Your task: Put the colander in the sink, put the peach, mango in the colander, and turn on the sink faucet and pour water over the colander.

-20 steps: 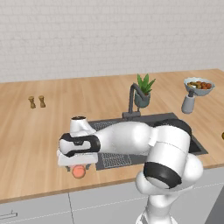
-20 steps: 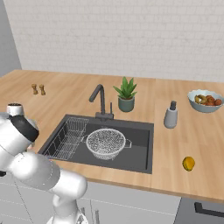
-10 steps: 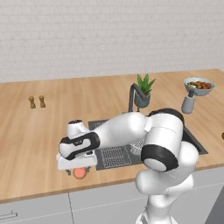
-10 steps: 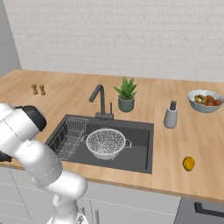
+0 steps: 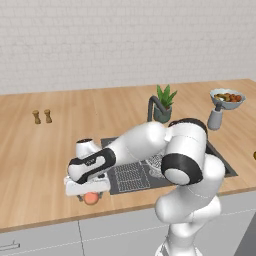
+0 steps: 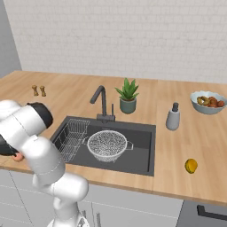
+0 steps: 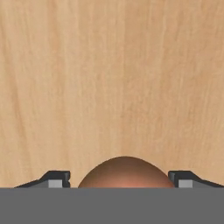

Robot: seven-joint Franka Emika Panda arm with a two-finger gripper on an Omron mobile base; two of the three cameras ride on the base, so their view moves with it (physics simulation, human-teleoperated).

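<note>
At lower left of the left base view, we saw the claw (image 5: 90, 196) lowered over the peach (image 5: 91, 198) on the bench (image 5: 45, 160), its tips wide on either side, gaps showing. The colander (image 6: 107, 145) sat in the sink (image 6: 142, 137); the mango (image 6: 191, 166) lay at lower right.

colander (image 6: 107, 145): silver mesh bowl, upright in the sink (image 6: 142, 135)
peach (image 5: 90, 198): pinkish-orange, on tabletop left of sink
mango (image 6: 191, 166): yellow-orange, on tabletop right of sink
sink faucet (image 6: 101, 99): dark gooseneck behind basin
</note>
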